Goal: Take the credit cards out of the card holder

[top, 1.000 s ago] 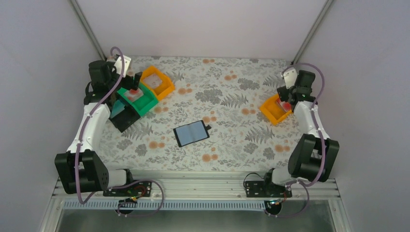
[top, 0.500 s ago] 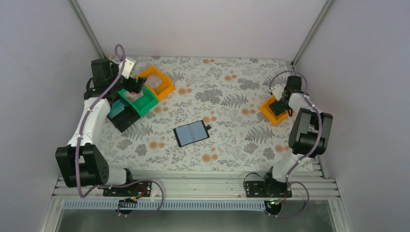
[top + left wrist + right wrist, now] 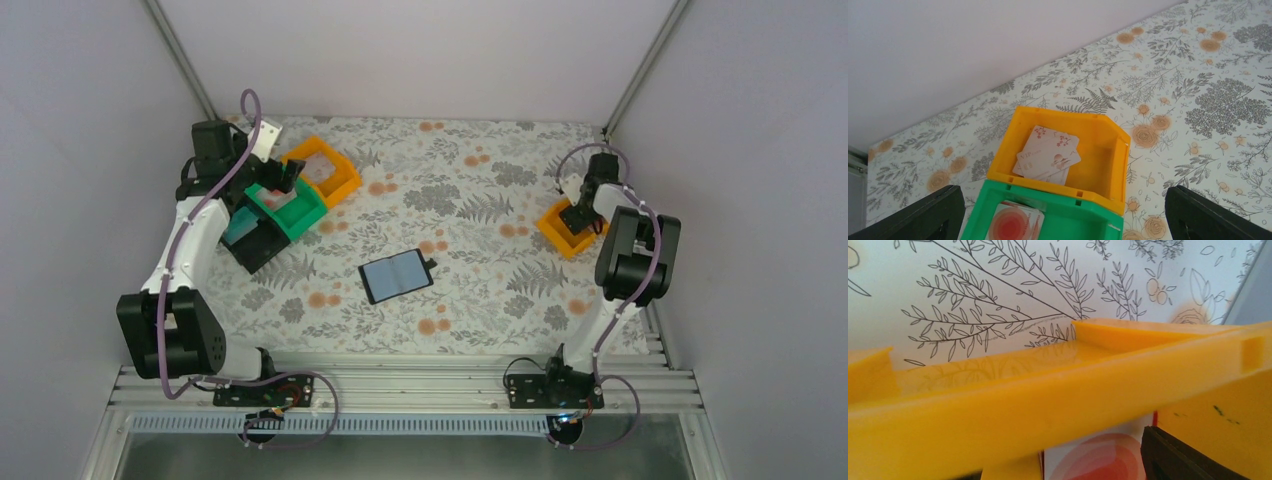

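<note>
Seen from above, the card holder lies open mid-bench, well apart from both arms. The left wrist view shows pale cards in the left orange tray and a red-circled card in the green tray, with the left end effector spread wide. Only the right wrist view shows a second red-circled card inside the right orange tray; the right end effector stands mostly open.
</note>
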Robot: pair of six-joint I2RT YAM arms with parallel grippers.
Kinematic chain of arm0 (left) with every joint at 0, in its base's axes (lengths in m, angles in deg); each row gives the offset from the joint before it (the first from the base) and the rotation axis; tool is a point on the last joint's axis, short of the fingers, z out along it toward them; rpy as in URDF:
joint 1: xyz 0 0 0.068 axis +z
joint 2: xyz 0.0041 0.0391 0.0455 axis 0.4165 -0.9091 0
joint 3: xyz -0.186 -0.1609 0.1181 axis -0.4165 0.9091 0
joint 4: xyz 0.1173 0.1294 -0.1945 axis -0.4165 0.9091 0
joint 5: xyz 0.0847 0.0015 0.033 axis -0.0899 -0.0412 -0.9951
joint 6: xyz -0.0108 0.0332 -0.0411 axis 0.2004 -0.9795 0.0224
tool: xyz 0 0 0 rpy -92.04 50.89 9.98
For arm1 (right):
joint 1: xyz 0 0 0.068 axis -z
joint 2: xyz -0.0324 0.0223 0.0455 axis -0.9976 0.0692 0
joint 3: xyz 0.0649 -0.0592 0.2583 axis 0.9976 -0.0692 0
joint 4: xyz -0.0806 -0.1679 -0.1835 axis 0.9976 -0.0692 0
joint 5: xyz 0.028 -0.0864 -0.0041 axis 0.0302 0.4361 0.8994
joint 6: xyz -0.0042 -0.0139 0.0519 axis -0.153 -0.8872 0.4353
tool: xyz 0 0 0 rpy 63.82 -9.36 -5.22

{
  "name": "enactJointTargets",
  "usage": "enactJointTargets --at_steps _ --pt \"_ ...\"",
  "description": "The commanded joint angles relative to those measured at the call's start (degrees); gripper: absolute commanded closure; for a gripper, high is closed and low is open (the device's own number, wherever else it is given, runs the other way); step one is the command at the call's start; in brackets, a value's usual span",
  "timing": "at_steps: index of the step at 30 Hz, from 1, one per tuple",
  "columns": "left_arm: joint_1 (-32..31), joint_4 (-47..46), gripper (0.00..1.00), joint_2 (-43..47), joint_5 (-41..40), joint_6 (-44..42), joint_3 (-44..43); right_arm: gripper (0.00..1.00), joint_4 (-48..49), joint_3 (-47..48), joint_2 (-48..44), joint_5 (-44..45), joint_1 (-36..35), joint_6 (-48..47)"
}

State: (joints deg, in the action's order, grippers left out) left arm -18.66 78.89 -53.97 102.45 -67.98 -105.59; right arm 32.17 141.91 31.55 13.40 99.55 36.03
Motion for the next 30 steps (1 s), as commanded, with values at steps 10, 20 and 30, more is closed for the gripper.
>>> enactJointTargets --at_steps 10,20,30 --pt "0.2 -0.2 0.0 -0.9 0.8 -0.6 -1.9 0.56 -1.0 -0.6 1.8 -1.0 -0.7 0.2" --pt "0.2 0.0 0.0 -0.2 1.4 -0.9 -2.0 0.77 -1.8 -2.1 -0.4 -2.8 -2.2 -0.2" --pt "0.3 0.4 0.0 0.1 1.9 -1.1 -2.1 0.96 -1.8 -3.2 -2.4 -2.0 -3.3 -1.1"
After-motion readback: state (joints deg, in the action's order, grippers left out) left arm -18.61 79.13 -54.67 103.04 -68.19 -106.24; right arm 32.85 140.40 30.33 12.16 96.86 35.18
